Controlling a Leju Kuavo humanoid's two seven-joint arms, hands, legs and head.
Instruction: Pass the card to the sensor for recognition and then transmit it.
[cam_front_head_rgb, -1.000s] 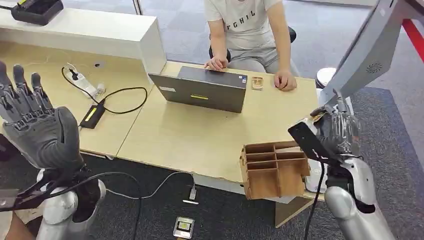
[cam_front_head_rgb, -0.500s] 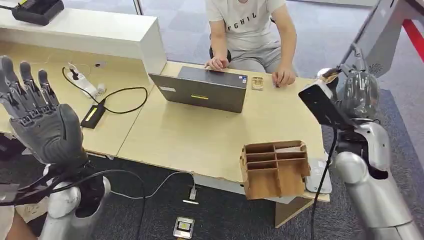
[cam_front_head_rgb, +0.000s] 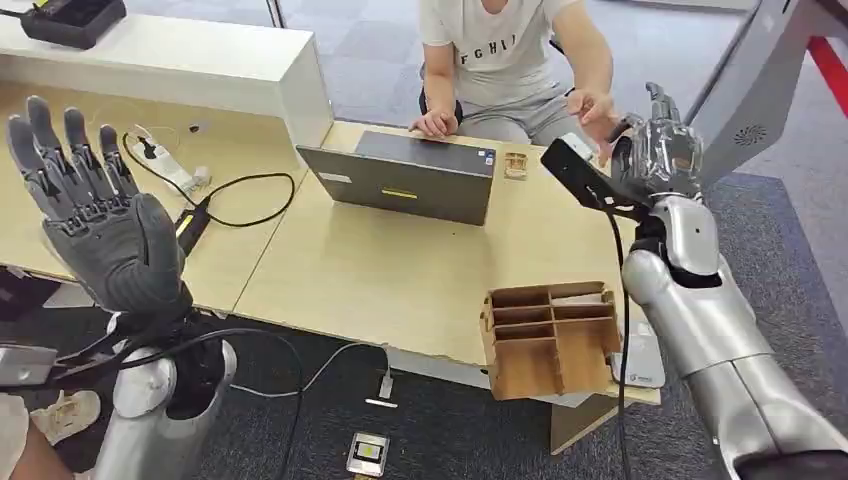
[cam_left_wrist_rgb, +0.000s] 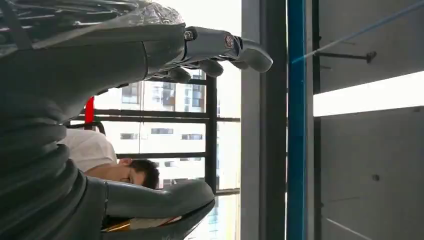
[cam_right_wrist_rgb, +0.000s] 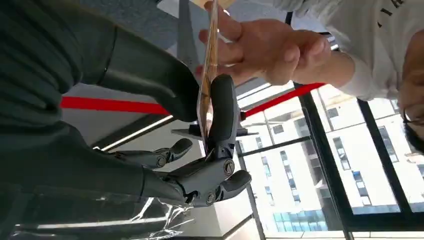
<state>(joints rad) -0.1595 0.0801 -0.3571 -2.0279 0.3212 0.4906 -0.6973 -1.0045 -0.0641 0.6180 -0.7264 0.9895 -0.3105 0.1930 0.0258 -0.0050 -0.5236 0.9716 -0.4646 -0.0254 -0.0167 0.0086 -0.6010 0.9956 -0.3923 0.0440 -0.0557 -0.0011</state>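
- Head view: right hand (cam_front_head_rgb: 660, 150) now raised over the far right corner of the desk (cam_front_head_rgb: 400, 270), slightly higher and further forward than a second ago, when already raised near the desk's right edge.
- Pinching the card (cam_right_wrist_rgb: 207, 75) between thumb and a finger, edge-on in the right wrist view.
- Meeting the person's hand (cam_front_head_rgb: 592, 105), now lifted off the desk and touching the card too.
- Left hand (cam_front_head_rgb: 100, 225) holding nothing, fingers spread upward, drifting a bit right.
- Laptop (cam_front_head_rgb: 405, 180) sitting unchanged.
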